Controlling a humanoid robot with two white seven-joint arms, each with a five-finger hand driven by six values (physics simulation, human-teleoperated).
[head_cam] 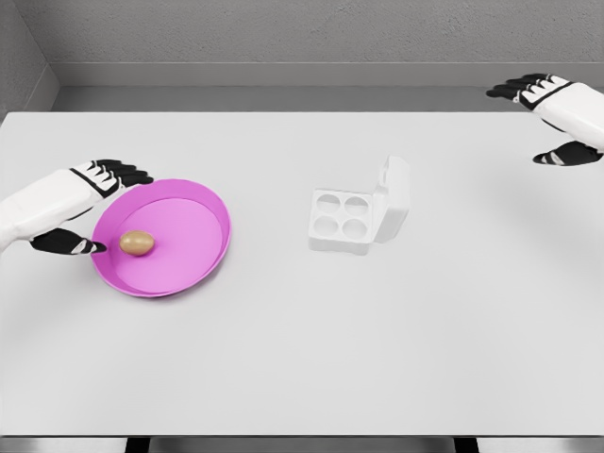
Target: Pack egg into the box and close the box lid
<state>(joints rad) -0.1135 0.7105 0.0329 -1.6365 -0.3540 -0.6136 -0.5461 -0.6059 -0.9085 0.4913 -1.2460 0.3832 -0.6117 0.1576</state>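
**Egg on pink plate, left hand alongside, box open**

Egg [137,243]: small, tan-brown, smooth oval, lying on its side. It sits in the left part of a shallow pink plate [203,226] at the table's [302,359] left side.

Box [342,224]: white, four round cups in a two-by-two grid, all bare. Lid [394,198] hinged on the right edge, standing up and tilted a little away from the cups. Box is near the table's middle, well apart from the plate.

Left hand [90,203]: white with black fingers [123,172], reaching over the plate's left rim. Fingers spread and relaxed, holding nothing. The upper fingers extend over the plate's far-left rim, above the egg in the picture; the thumb tip lies just left of the egg, very near it, contact not clear. Egg sits between thumb and upper fingers, not enclosed.

Right hand [557,118]: far right of the table, well apart from the box, fingers loosely spread, holding nothing.
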